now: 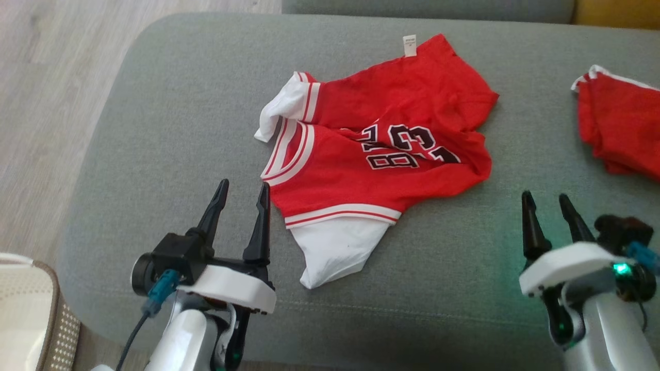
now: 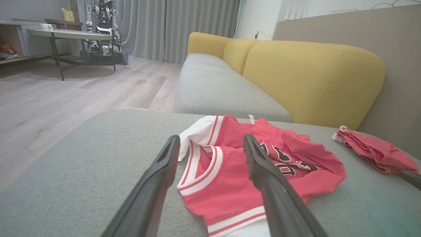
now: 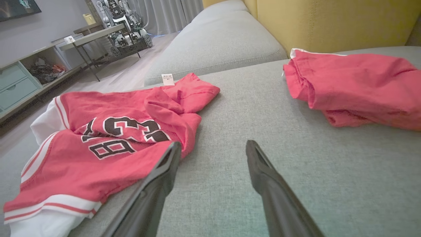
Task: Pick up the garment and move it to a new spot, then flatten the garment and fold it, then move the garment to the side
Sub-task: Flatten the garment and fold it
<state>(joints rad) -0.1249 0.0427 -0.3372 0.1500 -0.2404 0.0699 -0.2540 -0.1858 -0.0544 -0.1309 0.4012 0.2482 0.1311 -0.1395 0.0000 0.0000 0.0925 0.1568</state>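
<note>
We see the jersey (image 1: 381, 149) as thin matt cloth, softly creased, lying on the sofa (image 1: 170, 103), itself grey coarse-woven fabric. The floor (image 1: 46, 77) looks like smooth pale wood with faint grain. The left pincer (image 1: 245, 183) and right pincer (image 1: 544, 195) look like matt black plastic.

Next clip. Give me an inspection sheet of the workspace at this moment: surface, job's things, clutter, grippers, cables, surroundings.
Surface: grey cushion, plain woven fabric.
Job's things: red jersey, crumpled, white sleeves, black digits partly folded under, label at its far edge.
Clutter: second red garment, bunched at the robot's right.
Grippers: left gripper open, tips beside the jersey's collar, contact unclear; right gripper open over bare cushion, holding nothing.
Cables: dark cable hanging from the left wrist, on a teal plug.
Surroundings: yellow backrest, wooden floor, table with another robot behind it, pale basket at the lower left.
</note>
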